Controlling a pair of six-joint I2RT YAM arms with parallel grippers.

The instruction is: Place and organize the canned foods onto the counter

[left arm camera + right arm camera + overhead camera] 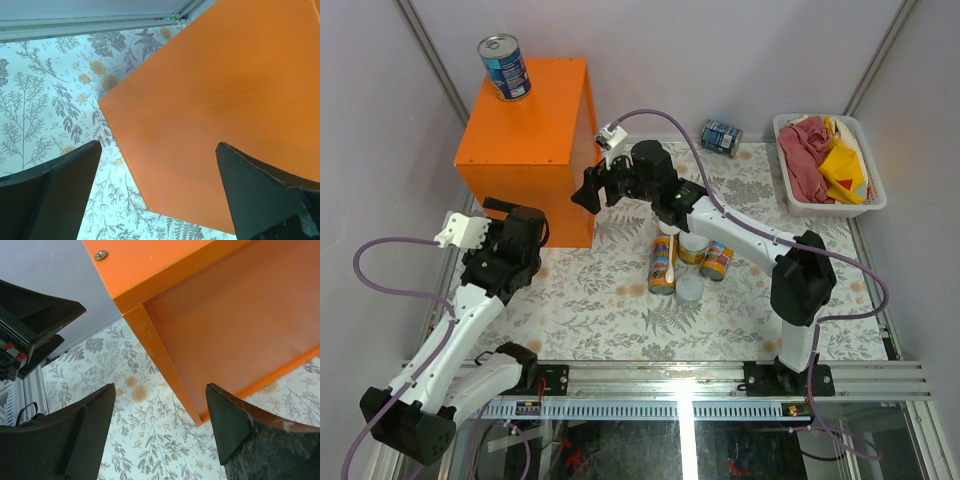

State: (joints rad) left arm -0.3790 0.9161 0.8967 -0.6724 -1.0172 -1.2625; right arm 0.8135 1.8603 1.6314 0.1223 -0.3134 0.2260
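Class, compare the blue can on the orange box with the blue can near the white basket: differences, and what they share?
Place: the first can sits atop the orange box; the second can is down on the floral table, left of the white basket. Pose: the first can stands upright, silver top showing; the second can lies on its side. Both have blue labels and look similar in size.

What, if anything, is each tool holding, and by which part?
Nothing. The left tool and the right tool are both open and empty beside the orange box.
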